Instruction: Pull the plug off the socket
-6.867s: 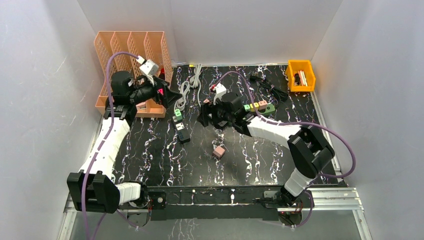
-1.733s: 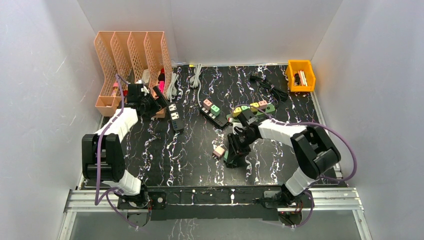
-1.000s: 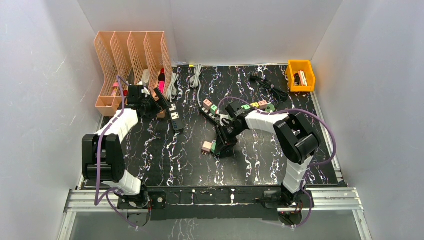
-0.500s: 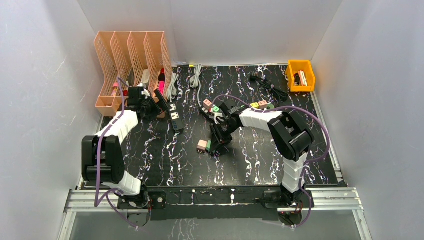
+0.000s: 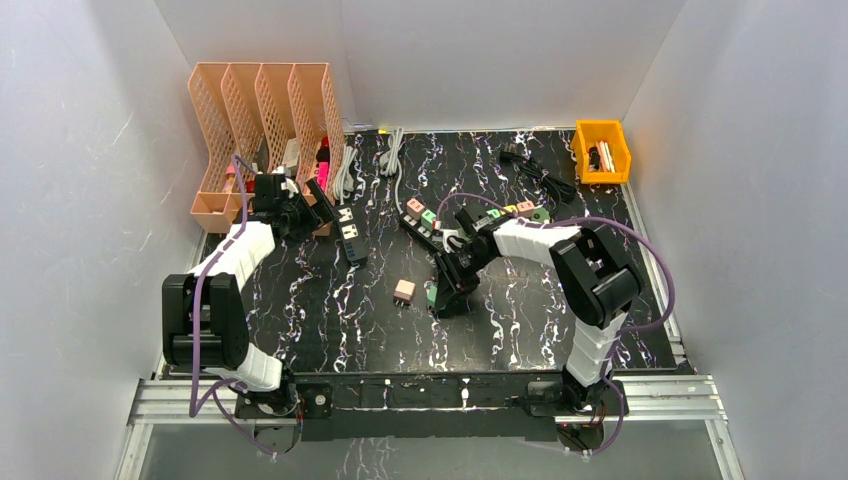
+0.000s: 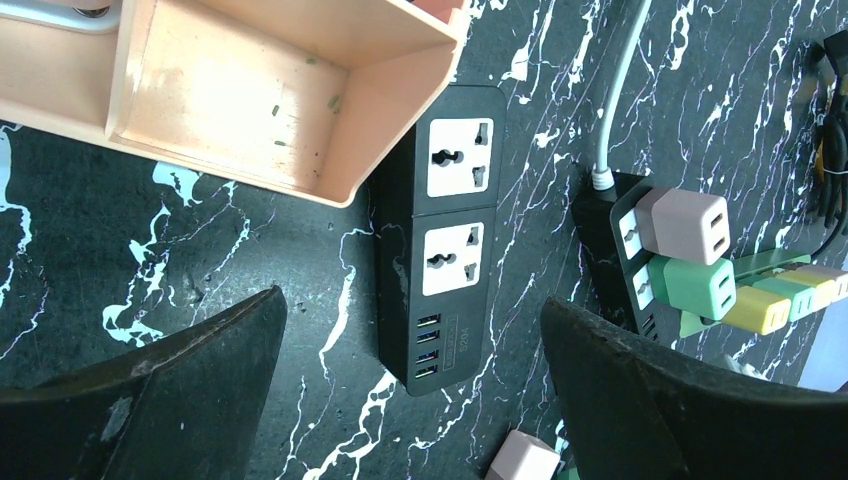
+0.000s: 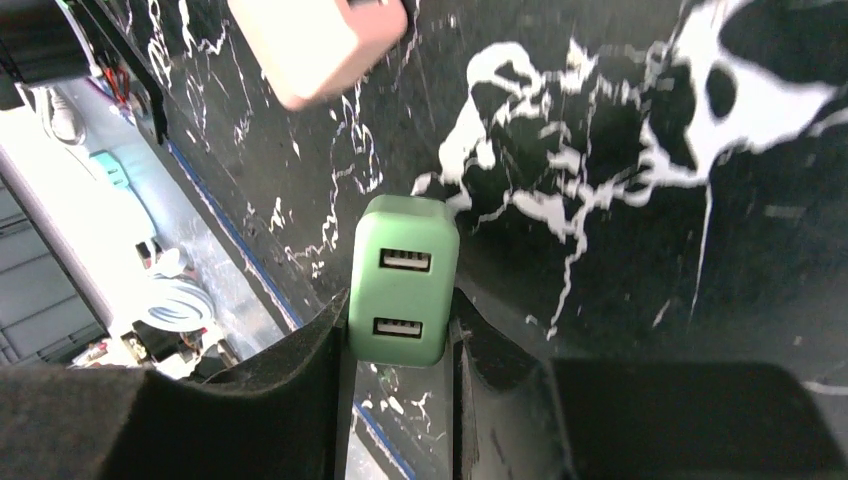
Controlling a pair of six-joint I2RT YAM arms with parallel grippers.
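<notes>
While the right gripper point(image 5: 441, 295) sat low over the middle of the black marbled table point(image 5: 520, 320), it was clamped on the green plug point(image 7: 403, 280), whose sides were pinched between the two dark fingers point(image 7: 315, 365). The plug jutted out past the fingertips, close to the tabletop; whether it touched the surface could not be told. It was a small, rounded, pale-green block, and the face turned to the wrist camera carried two USB ports, one above the other. Its prongs were out of sight.

Just beside it, lying loose on the table, was a pink plug point(image 5: 404, 291) of much the same shape, apart from the fingers. Both sat well clear of the loaded power strip point(image 6: 612, 250) farther back, where another pink cube point(image 6: 683, 222) and another green cube point(image 6: 700, 285) were seated side by side, with a row of coloured ones beyond.

Over at the left rear, the left gripper point(image 6: 412, 305) hung with its jaws spread wide and nothing between them, above a black power strip point(image 6: 450, 225) with two white universal outlets and four USB ports, its far end tucked against the orange file rack point(image 6: 300, 90).
</notes>
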